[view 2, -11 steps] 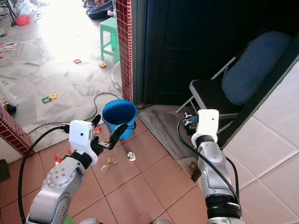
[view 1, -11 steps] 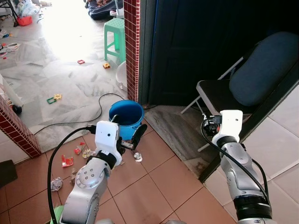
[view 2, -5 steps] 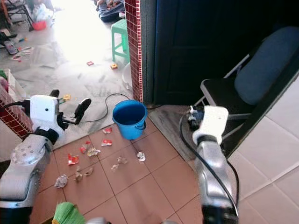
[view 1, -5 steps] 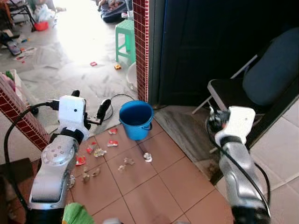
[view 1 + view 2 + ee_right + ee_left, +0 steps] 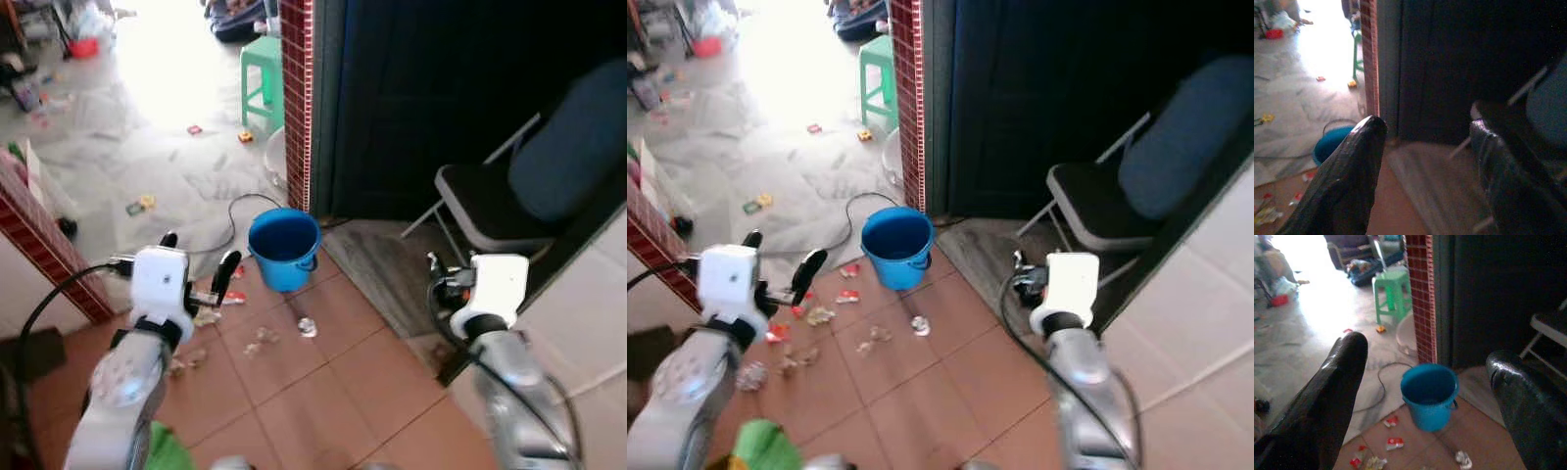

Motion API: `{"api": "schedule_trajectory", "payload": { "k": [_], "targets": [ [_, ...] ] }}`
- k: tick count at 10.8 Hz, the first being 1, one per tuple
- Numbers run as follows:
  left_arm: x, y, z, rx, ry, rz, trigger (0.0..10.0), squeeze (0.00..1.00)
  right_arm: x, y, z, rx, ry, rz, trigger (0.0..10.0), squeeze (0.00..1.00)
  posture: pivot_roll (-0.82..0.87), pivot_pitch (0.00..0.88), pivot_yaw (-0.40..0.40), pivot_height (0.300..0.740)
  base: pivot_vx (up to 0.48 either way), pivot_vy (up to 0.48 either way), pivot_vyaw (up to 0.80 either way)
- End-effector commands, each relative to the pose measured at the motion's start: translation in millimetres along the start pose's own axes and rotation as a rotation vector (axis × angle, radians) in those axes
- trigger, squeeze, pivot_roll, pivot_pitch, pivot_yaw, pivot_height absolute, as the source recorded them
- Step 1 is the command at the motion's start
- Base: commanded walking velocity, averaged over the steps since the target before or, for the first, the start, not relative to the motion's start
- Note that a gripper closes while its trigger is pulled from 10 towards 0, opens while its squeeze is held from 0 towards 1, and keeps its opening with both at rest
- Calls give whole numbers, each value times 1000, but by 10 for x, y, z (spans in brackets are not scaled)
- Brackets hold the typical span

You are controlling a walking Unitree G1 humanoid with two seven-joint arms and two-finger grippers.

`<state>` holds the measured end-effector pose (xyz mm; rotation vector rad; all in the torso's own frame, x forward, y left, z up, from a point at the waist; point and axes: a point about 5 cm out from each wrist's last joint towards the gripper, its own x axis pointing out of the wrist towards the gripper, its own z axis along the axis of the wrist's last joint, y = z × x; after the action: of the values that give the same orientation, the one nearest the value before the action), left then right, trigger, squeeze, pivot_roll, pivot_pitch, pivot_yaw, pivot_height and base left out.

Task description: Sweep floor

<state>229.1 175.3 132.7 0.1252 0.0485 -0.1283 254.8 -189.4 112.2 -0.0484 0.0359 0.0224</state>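
Terracotta-brown square floor tiles fill the near ground and give way to a pale grey marbled floor in the bright room beyond. At the far left a low red-brick wall ends on the tiles, and a bright green object, too blurred to identify, shows at the bottom edge. The left gripper is raised over the tiles with its two black fingers spread wide and holding nothing. Just beyond it lie the scattered scraps of red and white paper litter, strewn across the tiles. A round blue plastic bucket stands upright beside the litter, near the foot of a red-tiled pillar, with a green plastic stool farther back. The right gripper is held in front of a dark folding chair, its fingers parted and empty.
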Motion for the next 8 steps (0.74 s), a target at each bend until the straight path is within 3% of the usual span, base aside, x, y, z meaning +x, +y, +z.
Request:
{"api": "schedule_trajectory", "payload": {
  "k": [1,2,3,4,5,8],
  "targets": [
    [0,52,99,20,-32,20,10000,0,54,1,199,-25,-61,26,10000,0,68,0,-27,740,0,0,0],
    [-8,67,86,76,-65,-3,10000,0,82,33,156,-78,-79,86,10000,0,49,58,-6,740,0,0,0],
    [-91,3,2,106,-62,-7,10000,0,80,1,56,-87,-61,43,10000,0,72,3,-42,740,0,0,0],
    [-125,-23,32,95,-71,4,10000,0,127,61,154,-77,-88,61,10000,0,64,0,-42,740,0,0,0],
    [-95,-51,-59,54,-40,35,10000,0,167,76,136,-64,-66,17,10000,0,48,0,-29,740,0,0,800],
    [70,-110,65,73,-91,86,10000,0,282,141,236,-31,-114,25,10000,0,66,0,-39,740,0,0,800]
  ]
}}
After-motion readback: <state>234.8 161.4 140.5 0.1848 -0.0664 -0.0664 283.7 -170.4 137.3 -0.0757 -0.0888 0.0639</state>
